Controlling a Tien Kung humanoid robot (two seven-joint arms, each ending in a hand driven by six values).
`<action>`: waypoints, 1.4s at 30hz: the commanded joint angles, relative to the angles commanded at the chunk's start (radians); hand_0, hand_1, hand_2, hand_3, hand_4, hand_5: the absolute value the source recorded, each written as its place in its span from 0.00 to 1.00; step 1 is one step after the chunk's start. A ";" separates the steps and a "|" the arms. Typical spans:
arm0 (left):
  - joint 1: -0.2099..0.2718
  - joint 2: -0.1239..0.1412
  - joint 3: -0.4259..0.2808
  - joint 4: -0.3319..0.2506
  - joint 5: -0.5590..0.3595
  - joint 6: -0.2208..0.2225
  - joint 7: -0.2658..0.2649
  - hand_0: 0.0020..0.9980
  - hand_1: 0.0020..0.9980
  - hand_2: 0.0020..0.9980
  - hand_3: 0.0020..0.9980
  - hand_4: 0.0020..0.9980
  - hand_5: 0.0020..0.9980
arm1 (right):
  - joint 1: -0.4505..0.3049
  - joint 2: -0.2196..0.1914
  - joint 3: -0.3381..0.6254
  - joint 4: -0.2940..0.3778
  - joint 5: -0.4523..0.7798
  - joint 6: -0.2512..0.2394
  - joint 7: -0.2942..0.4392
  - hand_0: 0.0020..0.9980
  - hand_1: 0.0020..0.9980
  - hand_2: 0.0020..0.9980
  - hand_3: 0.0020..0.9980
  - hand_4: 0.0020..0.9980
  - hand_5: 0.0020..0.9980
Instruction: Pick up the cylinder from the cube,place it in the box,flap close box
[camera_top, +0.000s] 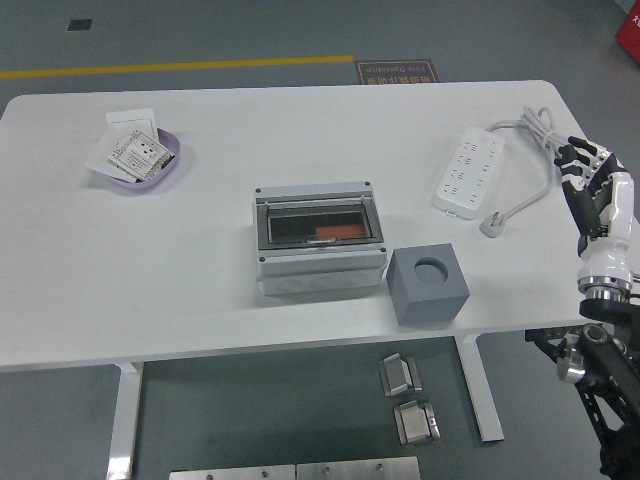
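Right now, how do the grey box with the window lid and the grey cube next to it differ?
The box is light grey, wide and low; the cube is dark grey, smaller and blockier. The box has a dark see-through lid lying shut, with something orange behind it; the cube has a round hole on top that looks empty. Both sit on the white table, close together, the cube at the box's right front corner.

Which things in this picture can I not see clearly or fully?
- Head view: what lies in the grey box, an orange shape blurred by its dark lid.
- Print on the papers in the purple dish: too small.
- Grey cube: hole bottom in shadow.
- Left arm: outside the frame.
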 joint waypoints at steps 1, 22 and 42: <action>-0.002 0.001 0.003 0.000 -0.004 0.000 -0.004 0.64 0.64 0.50 0.61 0.66 0.31 | 0.002 -0.002 0.009 0.004 -0.004 -0.001 -0.004 0.71 0.62 0.65 0.67 0.72 0.56; -0.052 0.017 0.196 0.000 -0.206 -0.008 -0.171 0.64 0.64 0.51 0.61 0.66 0.31 | 0.061 -0.022 0.149 0.111 -0.129 -0.020 -0.072 0.73 0.64 0.66 0.67 0.73 0.55; -0.003 0.007 0.060 0.000 -0.088 -0.001 -0.069 0.64 0.64 0.51 0.61 0.66 0.31 | 0.045 -0.002 0.140 0.097 -0.161 -0.025 -0.078 0.73 0.64 0.66 0.66 0.74 0.55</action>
